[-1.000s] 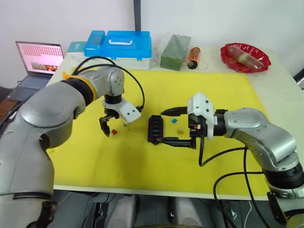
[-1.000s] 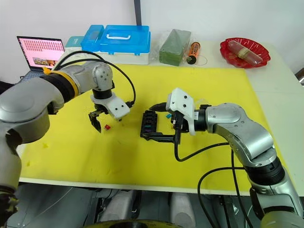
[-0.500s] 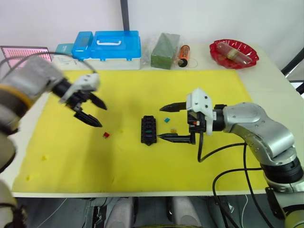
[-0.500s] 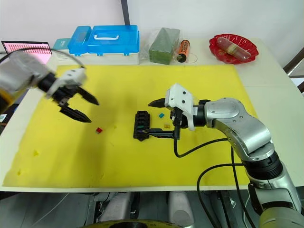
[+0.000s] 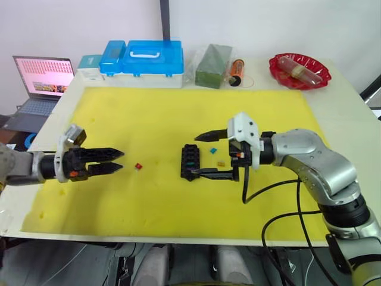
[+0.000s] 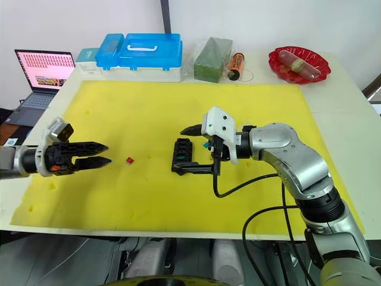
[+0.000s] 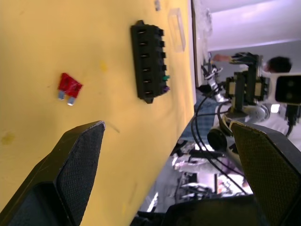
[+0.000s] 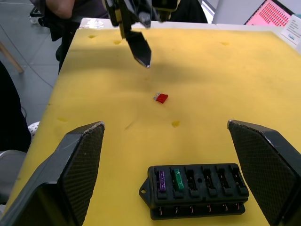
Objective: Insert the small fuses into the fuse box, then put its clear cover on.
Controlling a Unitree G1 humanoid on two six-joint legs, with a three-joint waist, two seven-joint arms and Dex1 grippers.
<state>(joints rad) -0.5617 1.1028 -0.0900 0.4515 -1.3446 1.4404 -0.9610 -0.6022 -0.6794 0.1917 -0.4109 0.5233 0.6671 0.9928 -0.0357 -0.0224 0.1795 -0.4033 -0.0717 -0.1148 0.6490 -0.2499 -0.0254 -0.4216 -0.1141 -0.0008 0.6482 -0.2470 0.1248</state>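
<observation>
Yellow mat [image 5: 155, 196] on white table [image 5: 348, 119]; both grippers open, empty.

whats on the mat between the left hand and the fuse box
One red fuse lies on the yellow mat between the left hand and the fuse box, apart from both; the head views show it.

The left claw [image 6: 100, 154] hangs open over the yellow mat [image 6: 149, 196], near a red fuse [image 6: 129, 160]. The right claw [image 6: 183, 149] gapes wide in the air by the fuse box [image 6: 180, 155].
</observation>
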